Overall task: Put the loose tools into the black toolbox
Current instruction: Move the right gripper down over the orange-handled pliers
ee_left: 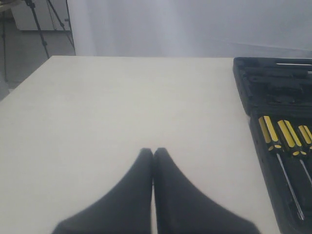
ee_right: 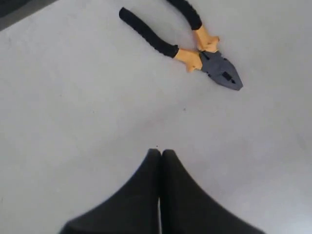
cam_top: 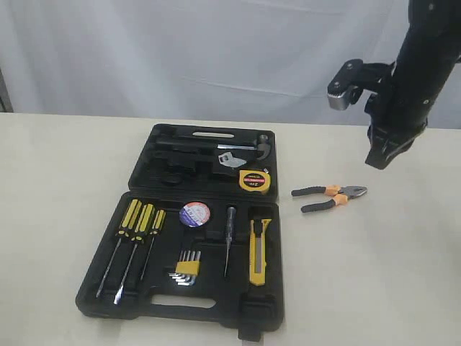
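The black toolbox (cam_top: 144, 288) lies open on the table. In its recesses sit the yellow tape measure (cam_top: 254, 180), the tape roll (cam_top: 194, 214) and the yellow-black utility knife (cam_top: 260, 249). The black-and-orange pliers (cam_top: 331, 196) lie loose on the table to the right of the case, also seen in the right wrist view as the pliers (ee_right: 195, 46). My right gripper (cam_top: 379, 155) hangs shut and empty above and right of the pliers; its fingertips (ee_right: 161, 153) meet. My left gripper (ee_left: 153, 151) is shut and empty over bare table left of the toolbox (ee_left: 253, 87); it does not show in the exterior view.
Three yellow-black screwdrivers (cam_top: 137, 223), a hex key set (cam_top: 187, 268), a thin tester screwdriver (cam_top: 229, 238) and a hammer (cam_top: 241, 146) also rest in the case. The screwdrivers (ee_left: 285, 141) show in the left wrist view. A white curtain (cam_top: 216, 50) hangs behind the table.
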Robot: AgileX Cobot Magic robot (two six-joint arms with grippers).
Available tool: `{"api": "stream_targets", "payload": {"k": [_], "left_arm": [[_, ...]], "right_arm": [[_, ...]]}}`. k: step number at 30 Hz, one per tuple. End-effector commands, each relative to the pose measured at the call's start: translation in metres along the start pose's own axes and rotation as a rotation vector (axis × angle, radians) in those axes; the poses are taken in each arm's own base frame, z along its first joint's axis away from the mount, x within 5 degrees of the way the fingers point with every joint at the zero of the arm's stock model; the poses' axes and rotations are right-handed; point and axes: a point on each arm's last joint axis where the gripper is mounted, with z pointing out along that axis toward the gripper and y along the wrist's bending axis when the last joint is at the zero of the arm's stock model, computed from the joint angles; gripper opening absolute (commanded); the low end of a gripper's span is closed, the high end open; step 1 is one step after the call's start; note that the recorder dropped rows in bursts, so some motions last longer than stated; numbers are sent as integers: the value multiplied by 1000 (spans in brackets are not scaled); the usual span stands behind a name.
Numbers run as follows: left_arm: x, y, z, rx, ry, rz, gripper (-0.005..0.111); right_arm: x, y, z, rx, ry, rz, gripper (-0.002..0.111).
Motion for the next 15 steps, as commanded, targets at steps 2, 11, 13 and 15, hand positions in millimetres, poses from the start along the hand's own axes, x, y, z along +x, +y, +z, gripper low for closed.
{"api": "stream_targets", "payload": {"k": [2, 11, 13, 15], "left_arm": [[0, -1, 0, 7, -7, -11, 0], [0, -1, 0, 7, -7, -11, 0], [0, -1, 0, 7, -7, -11, 0], [0, -1, 0, 7, -7, -11, 0]], "right_arm": [[-5, -5, 30, -29, 41, -170, 0], [-14, -6, 40, -23, -34, -402, 29], [-14, -8, 42, -1, -30, -411, 46], [-15, -11, 44, 27, -31, -419, 56]]}}
